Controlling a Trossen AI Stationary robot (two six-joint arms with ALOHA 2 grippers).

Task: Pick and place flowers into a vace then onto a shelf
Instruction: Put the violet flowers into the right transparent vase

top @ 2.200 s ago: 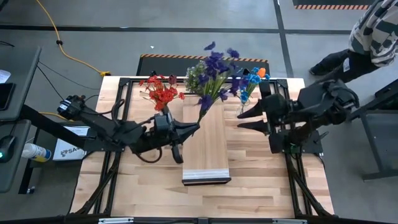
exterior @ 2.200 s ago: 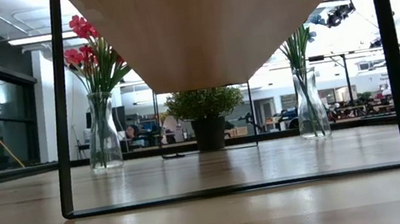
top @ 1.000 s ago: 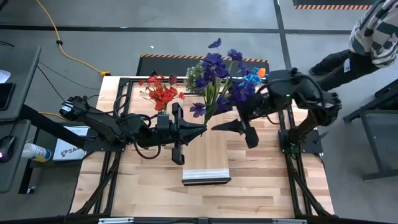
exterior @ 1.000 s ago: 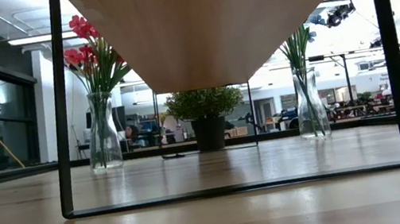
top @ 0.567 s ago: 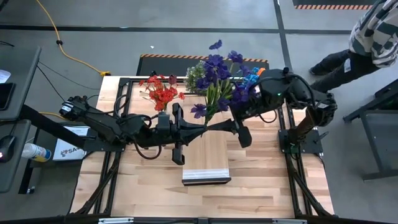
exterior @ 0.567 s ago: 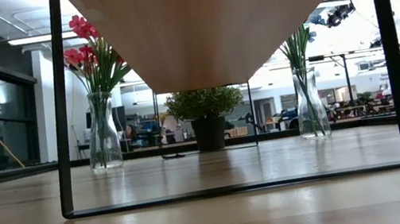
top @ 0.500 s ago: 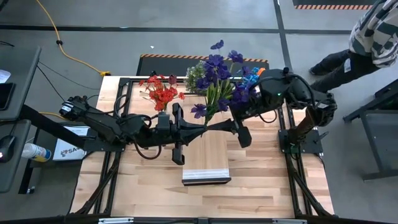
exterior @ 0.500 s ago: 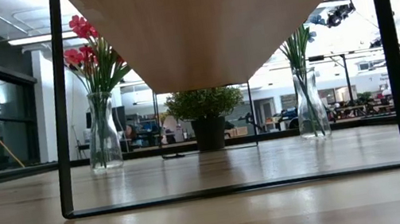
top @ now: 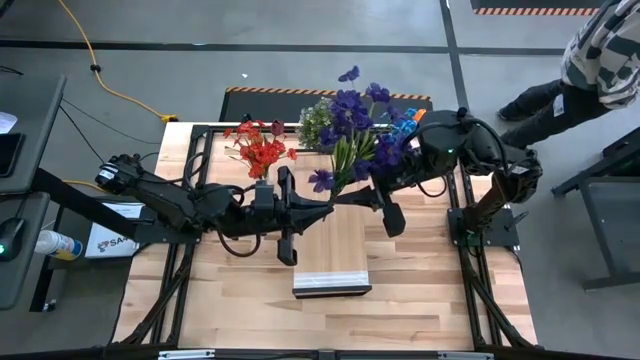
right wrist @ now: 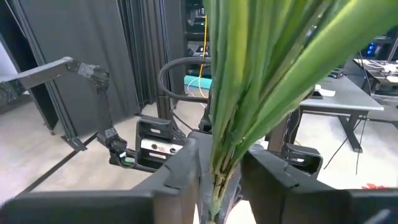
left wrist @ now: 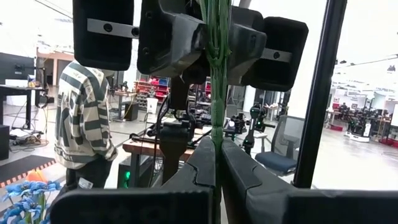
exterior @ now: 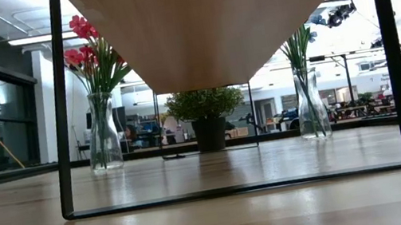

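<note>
I see the shelf (top: 332, 240) mid-table | my left gripper (top: 326, 207) pinches the purple flowers (top: 345, 125) by their stems above its middle | my right gripper (top: 352, 199) brackets those stems, contact unclear

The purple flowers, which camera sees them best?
The high view: the purple flowers show whole, blooms spread above the shelf. Both wrist views show only their green stems between dark fingers. In the low view the shelf hides them.
</note>
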